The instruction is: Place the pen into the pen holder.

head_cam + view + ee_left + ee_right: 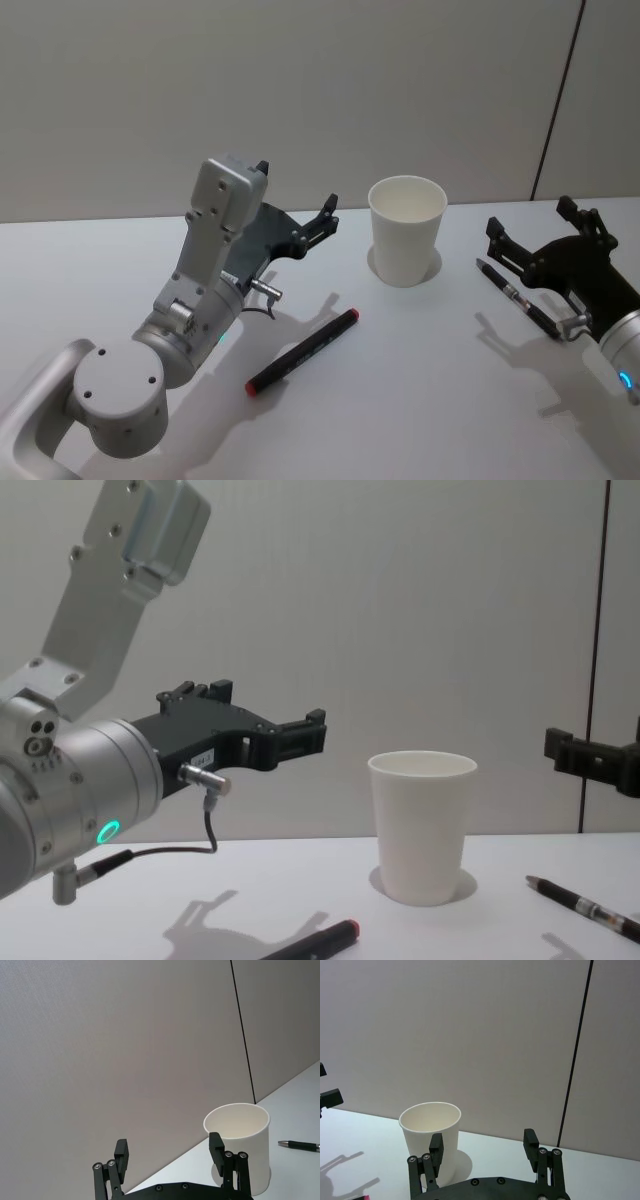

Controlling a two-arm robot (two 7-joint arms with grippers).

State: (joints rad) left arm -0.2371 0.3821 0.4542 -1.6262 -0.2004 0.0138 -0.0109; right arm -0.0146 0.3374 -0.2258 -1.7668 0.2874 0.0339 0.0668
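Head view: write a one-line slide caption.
Open left claw and open right claw flank the white cup; a marker and a black pen lie nearby.

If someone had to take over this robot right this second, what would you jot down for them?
The left hand is open, empty, raised left of the pen holder.
The right hand is open, empty, right of it, beside the black pen.
The pen holder stands upright on the table, no pen in it. The black pen lies flat to its right; the red-tipped marker lies flat in front, toward the robot's left.
Done: nothing grasped yet.
Left: grasp a pen, lift it over the holder, drop it in.
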